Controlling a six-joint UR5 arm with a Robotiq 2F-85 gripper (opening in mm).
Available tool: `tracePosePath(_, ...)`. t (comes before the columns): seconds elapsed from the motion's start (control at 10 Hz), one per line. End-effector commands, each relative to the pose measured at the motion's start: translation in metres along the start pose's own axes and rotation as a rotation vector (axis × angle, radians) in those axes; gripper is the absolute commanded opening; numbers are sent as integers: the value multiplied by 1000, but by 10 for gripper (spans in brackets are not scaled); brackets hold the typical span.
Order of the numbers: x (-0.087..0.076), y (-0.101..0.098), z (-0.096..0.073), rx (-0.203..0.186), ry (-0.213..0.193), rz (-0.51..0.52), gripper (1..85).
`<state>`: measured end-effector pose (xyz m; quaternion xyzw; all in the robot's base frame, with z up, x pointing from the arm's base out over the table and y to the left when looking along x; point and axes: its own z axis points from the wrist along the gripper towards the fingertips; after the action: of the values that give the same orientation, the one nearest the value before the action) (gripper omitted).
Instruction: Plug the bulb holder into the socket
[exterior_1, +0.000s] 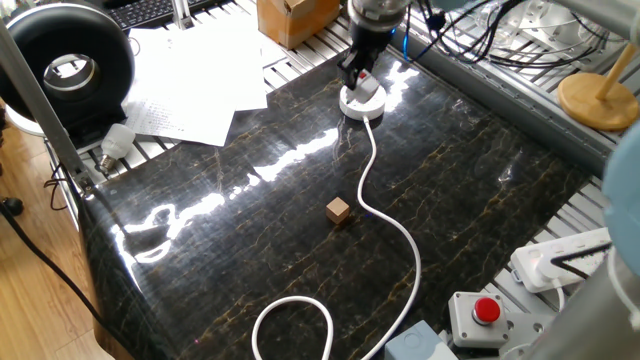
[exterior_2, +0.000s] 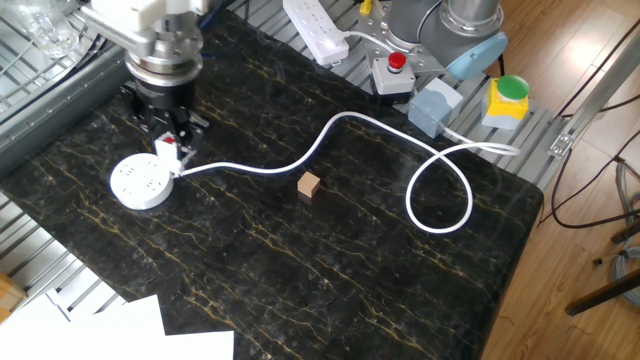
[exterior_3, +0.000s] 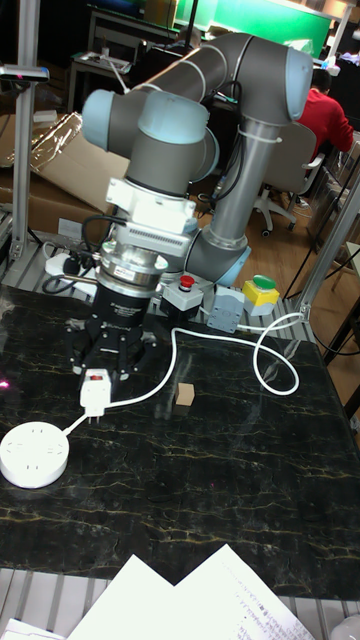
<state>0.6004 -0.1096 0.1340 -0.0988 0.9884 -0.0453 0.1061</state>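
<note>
Socket: far left on dark marble tabletop, flat, holes up; cord runs right, loops nr table edge.
Gripper: just right of & above socket, pinching bulb holder betw fingers.
Bulb holder: off the table, prongs down, not over socket.
Wood cube: mid-table, by cord.

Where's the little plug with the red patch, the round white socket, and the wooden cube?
bulb holder (exterior_3: 95, 390), tall fixed view, its white body.
socket (exterior_2: 140, 184), the other fixed view, top face.
wooden cube (exterior_1: 338, 210), one fixed view, top face.
</note>
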Motion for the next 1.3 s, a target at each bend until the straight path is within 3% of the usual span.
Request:
tracePosePath(0.0,-13,-41,-2,-18,8,-53,10)
tracePosePath(0.2,-19,-73,2,-6,4,-89,10)
tracePosePath(0.4,-21,-87,8,-2,0,-101,10)
tracePosePath(0.5,-22,-90,13,1,0,-100,10)
tracePosePath(0.6,-18,-82,18,-31,11,-70,10)
tracePosePath(0.7,-12,-78,21,-38,31,-47,10)
tracePosePath(1.2,-6,-74,26,-30,17,-28,10)
